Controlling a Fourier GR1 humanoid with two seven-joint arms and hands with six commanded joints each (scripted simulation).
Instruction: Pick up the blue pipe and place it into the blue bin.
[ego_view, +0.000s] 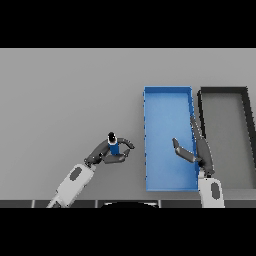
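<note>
Left hand (107, 152) round blue pipe (114, 147)

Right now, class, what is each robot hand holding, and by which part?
The left robot hand grips the blue pipe around its lower body. The right robot hand holds nothing, open over the blue bin.

A plain grey table (65, 100) fills nearly the whole view, its surface matte and even in tone, without marks or pattern. The light is soft and diffuse, brightest across the middle of the tabletop and dimming a little toward the far edge at the top. Shadows are faint and short. On the right side sits 1 black-walled bin (246, 125) with a grey floor, long and narrow, its far end pointing away, partly cut by the view's right edge. Along the near edge runs a darker strip (20, 203) crossed by thin pale lines. No walls, windows or floor can be made out.
</note>
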